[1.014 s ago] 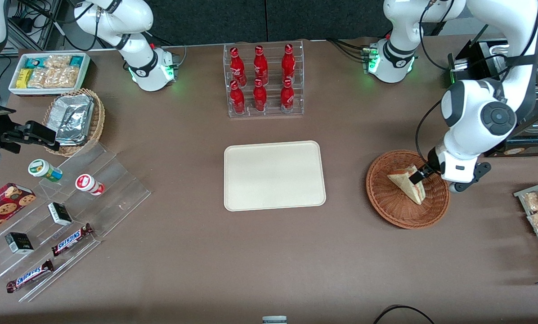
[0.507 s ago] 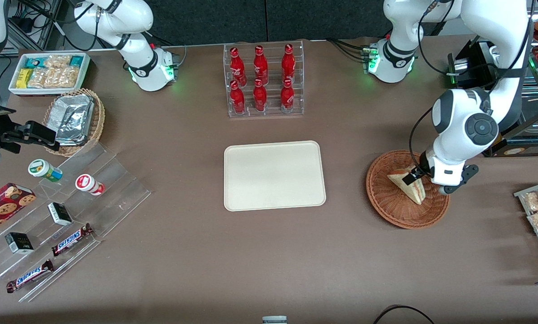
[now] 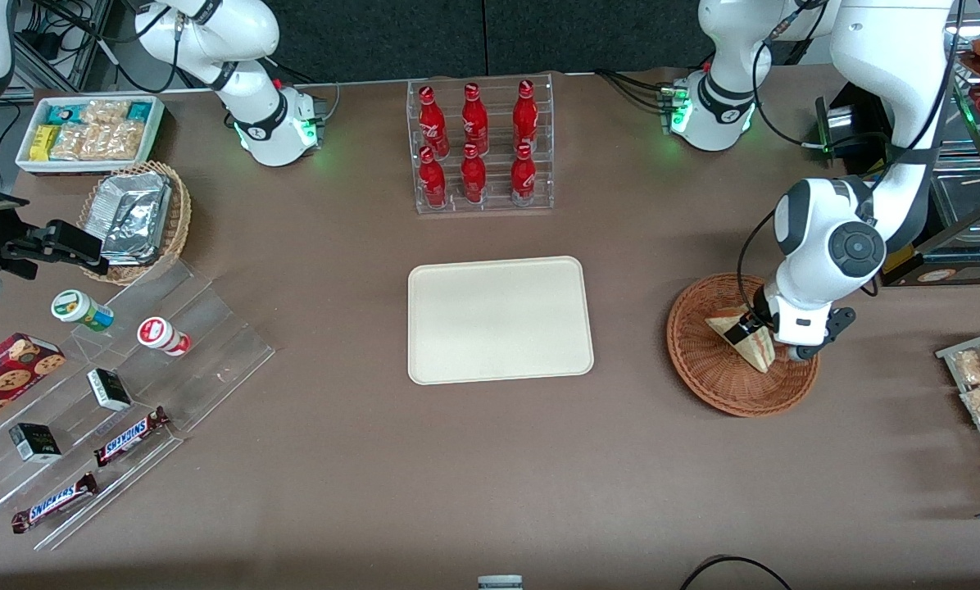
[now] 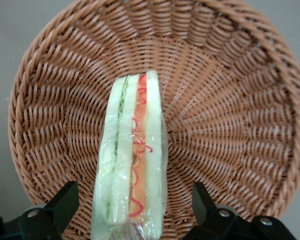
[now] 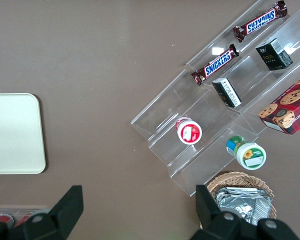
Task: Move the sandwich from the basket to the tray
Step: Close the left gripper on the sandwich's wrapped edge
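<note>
A: Left wrist view check: the sandwich [image 4: 132, 165] stands on its edge in the basket [image 4: 230, 125], layered cut edge facing the camera. One finger stands on each side of it with a gap showing at both, so the jaws are open and not yet gripping.

B: Position of the gripper [image 3: 742, 330] relative to the basket [image 3: 707, 370]?

A: Low over the basket, at the sandwich [image 3: 754, 348]. The sandwich is about at the centre of the basket.

B: Step in hand?

A: Judged as the grasp approach. Pick-up is not completed.

B: Next move?

A: Close the jaws on the two bread faces with light force, since the wedge looks soft. Lift clear of the basket rim, then carry toward the tray [image 3: 500, 319], which lies well apart from the basket toward the parked arm's end of the bench [image 3: 490, 467].

B: Obstructions?

A: None seen between basket and tray. The bottle rack [image 3: 480, 146] stands farther from the front camera than the tray.
</note>
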You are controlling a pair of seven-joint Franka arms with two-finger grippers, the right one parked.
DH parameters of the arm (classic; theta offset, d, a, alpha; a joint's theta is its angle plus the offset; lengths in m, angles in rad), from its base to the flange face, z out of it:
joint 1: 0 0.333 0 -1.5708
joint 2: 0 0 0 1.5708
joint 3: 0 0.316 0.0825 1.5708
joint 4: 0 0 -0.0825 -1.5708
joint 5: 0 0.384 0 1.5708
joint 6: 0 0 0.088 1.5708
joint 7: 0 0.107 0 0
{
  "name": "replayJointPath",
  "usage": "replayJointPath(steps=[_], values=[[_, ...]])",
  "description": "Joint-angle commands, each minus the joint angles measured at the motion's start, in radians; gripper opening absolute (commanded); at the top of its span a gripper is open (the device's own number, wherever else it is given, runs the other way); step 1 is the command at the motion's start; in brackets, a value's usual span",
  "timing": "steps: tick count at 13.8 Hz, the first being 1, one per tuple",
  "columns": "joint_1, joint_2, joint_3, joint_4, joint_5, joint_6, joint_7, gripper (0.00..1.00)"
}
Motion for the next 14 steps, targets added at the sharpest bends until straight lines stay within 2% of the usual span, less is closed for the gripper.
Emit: replayJointPath(steps=[1,3,4,5,7,10,14], values=[[0.002,0.006,-0.005,-0.020,0.018,0.012,-0.034,0.90],[0.001,0.006,-0.005,-0.017,0.018,-0.012,-0.038,0.35],[0.001,0.004,-0.005,-0.013,0.018,-0.036,-0.037,0.10],[0.007,0.000,-0.007,-0.008,0.020,-0.049,-0.035,0.00],[0.003,0.007,-0.007,0.039,0.018,-0.090,-0.035,0.00],[-0.005,0.007,-0.011,0.174,0.017,-0.278,-0.035,0.00],[-0.109,0.013,-0.014,0.323,0.015,-0.425,-0.018,0.00]])
